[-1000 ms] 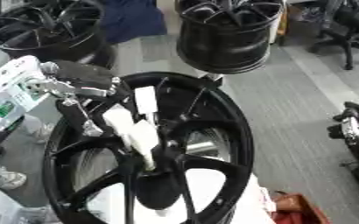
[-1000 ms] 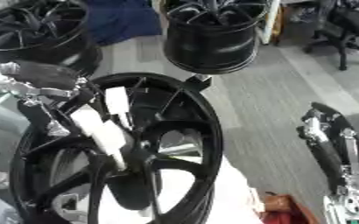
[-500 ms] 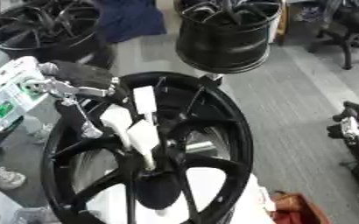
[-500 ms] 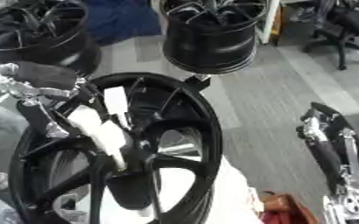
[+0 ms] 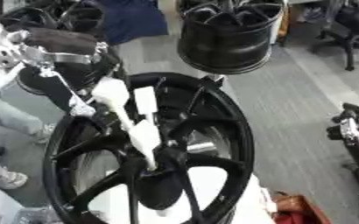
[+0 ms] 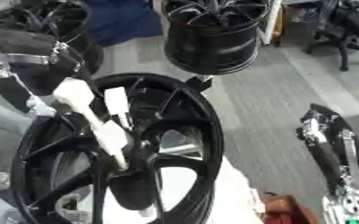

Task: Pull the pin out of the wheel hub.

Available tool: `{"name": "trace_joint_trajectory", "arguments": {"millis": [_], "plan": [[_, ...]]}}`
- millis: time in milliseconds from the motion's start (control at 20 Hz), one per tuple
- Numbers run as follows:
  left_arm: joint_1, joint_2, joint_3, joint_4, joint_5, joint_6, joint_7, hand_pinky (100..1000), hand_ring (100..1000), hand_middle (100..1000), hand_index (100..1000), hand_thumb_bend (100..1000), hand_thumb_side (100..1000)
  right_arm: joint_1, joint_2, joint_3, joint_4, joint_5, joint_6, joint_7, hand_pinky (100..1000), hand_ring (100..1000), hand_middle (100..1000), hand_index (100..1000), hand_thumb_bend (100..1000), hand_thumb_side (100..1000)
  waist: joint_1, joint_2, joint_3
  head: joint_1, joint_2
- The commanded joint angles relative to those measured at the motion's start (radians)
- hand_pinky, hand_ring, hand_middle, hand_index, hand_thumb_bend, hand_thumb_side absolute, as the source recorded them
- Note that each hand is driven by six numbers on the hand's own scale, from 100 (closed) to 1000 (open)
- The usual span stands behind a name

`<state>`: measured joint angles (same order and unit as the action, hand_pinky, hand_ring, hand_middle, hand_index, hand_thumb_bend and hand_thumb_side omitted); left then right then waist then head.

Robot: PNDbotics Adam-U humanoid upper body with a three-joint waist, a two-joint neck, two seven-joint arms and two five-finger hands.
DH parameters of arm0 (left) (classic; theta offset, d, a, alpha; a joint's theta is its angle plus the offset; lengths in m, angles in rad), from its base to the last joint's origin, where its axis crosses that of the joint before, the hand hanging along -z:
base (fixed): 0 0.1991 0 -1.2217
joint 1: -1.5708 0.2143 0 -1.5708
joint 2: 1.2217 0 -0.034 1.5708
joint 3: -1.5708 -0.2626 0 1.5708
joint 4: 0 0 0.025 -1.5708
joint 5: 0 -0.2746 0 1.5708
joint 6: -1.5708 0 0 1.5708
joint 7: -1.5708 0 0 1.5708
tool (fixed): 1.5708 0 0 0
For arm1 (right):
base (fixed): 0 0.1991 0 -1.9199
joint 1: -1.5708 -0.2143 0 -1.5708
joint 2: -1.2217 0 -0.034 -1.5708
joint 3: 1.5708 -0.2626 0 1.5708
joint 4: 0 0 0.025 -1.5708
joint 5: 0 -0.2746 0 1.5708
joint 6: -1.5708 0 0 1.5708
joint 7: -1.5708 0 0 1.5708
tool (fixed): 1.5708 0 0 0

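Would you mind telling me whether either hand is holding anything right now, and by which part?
The left hand is above the wheel's upper-left side, fingers by a white piece; whether it grips the pin cannot be told. The right hand hangs beside the wheel, holding nothing.

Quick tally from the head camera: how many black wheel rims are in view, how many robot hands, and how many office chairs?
Black wheel rims: 3 (near rim, upright rim behind it, one at far left)
Robot hands: 2 (left hand, right hand)
Office chairs: 1 (chair)
Total: 6
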<state>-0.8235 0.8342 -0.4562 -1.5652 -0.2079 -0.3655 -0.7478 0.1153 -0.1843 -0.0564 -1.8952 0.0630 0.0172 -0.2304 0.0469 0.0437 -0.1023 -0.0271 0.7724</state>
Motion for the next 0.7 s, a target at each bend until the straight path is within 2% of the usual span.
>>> {"name": "trace_joint_trajectory", "arguments": {"millis": [50,250,350,400,500,550,600,700], "plan": [[0.054,0.107,0.115,0.002,0.013,-0.115,-0.159,692,452,441,601,100,204,-0.002,-0.015,-0.012,-0.011,0.0,-0.003,-0.006,580,567,581,804,100,570,-0.004,-0.009,0.009,-0.008,-0.002],[0.22,0.175,0.276,0.092,0.001,-0.046,-0.145,674,460,454,622,100,209,0.001,-0.01,-0.017,-0.011,0.002,-0.003,-0.011,581,567,582,804,100,571,-0.006,-0.009,0.026,-0.018,-0.002],[0.302,0.184,0.343,0.163,-0.028,-0.007,-0.113,673,476,508,677,100,211,0.002,-0.009,-0.019,-0.012,0.002,-0.003,-0.013,581,567,582,804,100,569,-0.007,-0.008,0.032,-0.024,-0.002],[0.335,0.182,0.367,0.201,-0.056,0.008,-0.093,674,491,564,728,116,212,0.002,-0.009,-0.02,-0.012,0.003,-0.003,-0.014,581,567,582,804,100,569,-0.008,-0.007,0.035,-0.025,-0.002],[0.394,0.167,0.407,0.298,-0.147,0.046,-0.058,680,508,669,823,241,216,0.002,-0.007,-0.021,-0.012,0.004,-0.002,-0.015,581,567,582,804,100,567,-0.012,-0.008,0.04,-0.029,-0.002],[0.414,0.155,0.426,0.345,-0.199,0.062,-0.036,680,514,725,857,295,285,0.002,-0.006,-0.021,-0.013,0.004,-0.002,-0.015,581,567,582,805,100,567,-0.014,-0.008,0.042,-0.031,-0.002],[0.428,0.142,0.441,0.389,-0.244,0.075,-0.01,675,517,784,890,328,416,0.001,-0.005,-0.021,-0.013,0.004,-0.002,-0.015,581,567,582,805,100,566,-0.016,-0.008,0.043,-0.033,-0.002],[0.447,0.115,0.47,0.475,-0.316,0.109,0.061,670,527,846,917,386,593,0.001,-0.004,-0.022,-0.013,0.004,-0.002,-0.015,581,566,582,805,100,564,-0.021,-0.007,0.047,-0.036,-0.002]]}}
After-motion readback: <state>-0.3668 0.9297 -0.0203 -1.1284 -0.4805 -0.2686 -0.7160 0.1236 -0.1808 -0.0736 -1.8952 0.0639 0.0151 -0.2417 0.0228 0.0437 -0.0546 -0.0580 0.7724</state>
